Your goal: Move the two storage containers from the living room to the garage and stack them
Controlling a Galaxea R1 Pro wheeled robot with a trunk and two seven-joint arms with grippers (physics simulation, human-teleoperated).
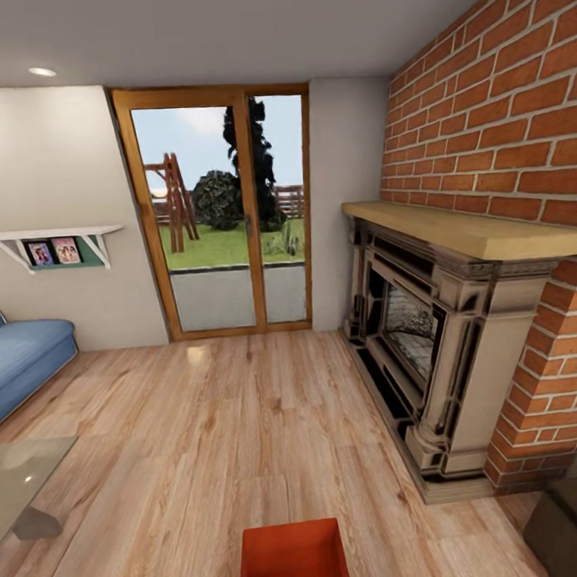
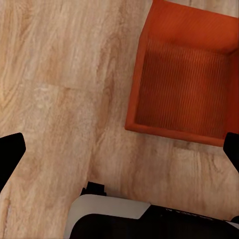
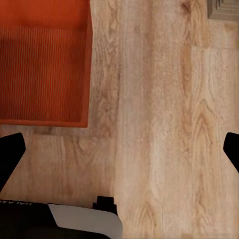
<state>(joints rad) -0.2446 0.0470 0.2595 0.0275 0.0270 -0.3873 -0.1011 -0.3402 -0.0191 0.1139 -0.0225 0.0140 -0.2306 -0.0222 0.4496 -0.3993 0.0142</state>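
One storage container (image 1: 293,559) is being seen on the light wood floor (image 1: 228,427) of the living room, at the lower edge of the head view, directly ahead of the robot and close to its base, with the fireplace (image 1: 427,349) off to the right and the sofa (image 1: 21,357) and glass table (image 1: 24,480) off to the left. It is lying empty and open side up. In the left wrist view the container (image 2: 186,79) is being shown beyond the left tool (image 2: 122,149) and offset towards the right-hand finger (image 2: 232,149); in the right wrist view it (image 3: 42,64) is offset towards the left-hand finger (image 3: 10,157) of the right tool (image 3: 122,152). The bin is thus judged to be lying between the two arms, about equally near to each. Both tools are being held wide and empty, well above the floor. Its long axis cannot be told, since the bin is being cropped in each view. A second container is not being relied upon here.
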